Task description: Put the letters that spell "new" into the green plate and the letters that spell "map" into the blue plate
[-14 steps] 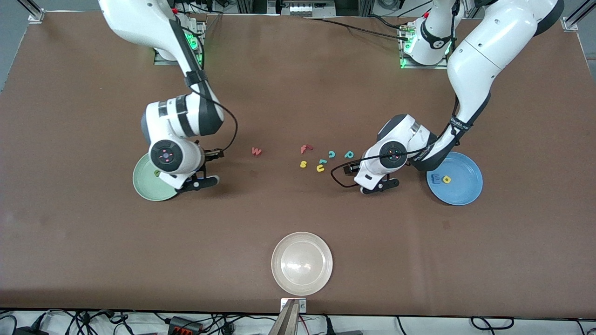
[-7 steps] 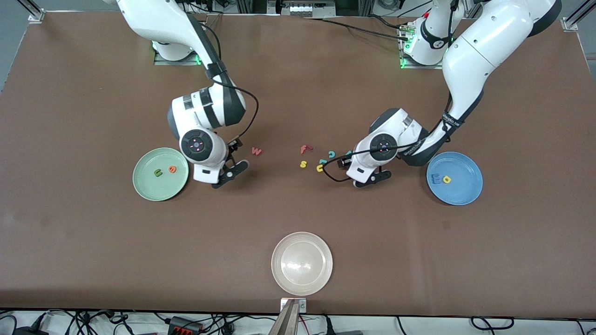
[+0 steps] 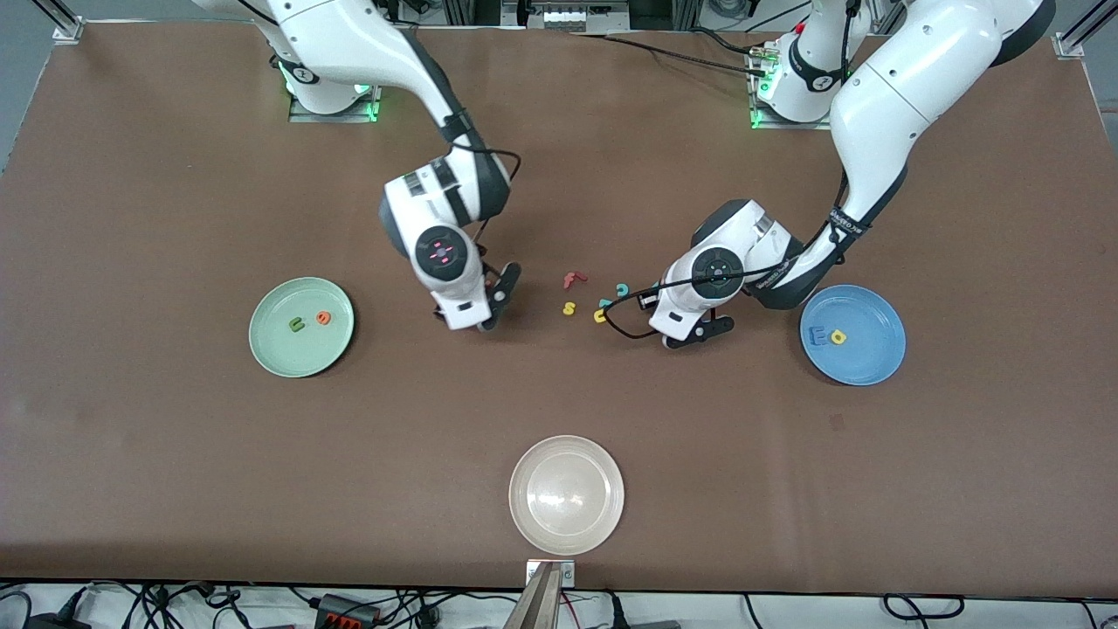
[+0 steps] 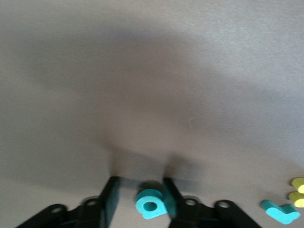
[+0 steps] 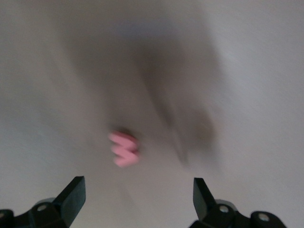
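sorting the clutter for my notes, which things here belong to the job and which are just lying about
Job: green plate holding n and e; w; blue plate holding m and a; p.
Lying about: f, s, c, u, whitish plate.

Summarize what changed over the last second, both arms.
The right gripper left the green plate and swung over the pink w, open. The left gripper shifted slightly toward the loose letters and began closing around the teal p. The blue plate, both plates' letters and the whitish plate stayed put.
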Robot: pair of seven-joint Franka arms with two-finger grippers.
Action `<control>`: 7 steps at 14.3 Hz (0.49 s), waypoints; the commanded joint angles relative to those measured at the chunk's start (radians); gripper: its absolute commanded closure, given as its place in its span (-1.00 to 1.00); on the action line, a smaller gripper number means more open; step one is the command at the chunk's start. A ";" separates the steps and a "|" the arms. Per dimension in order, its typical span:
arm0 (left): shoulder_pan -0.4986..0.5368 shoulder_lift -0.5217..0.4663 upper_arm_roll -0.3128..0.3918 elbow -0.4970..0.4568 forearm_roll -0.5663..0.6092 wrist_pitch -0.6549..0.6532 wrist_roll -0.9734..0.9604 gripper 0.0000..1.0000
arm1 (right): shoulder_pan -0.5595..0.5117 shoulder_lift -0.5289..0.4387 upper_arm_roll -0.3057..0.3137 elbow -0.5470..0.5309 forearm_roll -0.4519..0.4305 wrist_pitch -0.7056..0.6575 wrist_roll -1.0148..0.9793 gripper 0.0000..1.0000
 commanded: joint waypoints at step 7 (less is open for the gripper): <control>0.009 -0.001 -0.002 -0.011 0.013 0.029 0.004 0.58 | 0.051 -0.132 -0.010 -0.258 0.010 0.307 -0.049 -1.00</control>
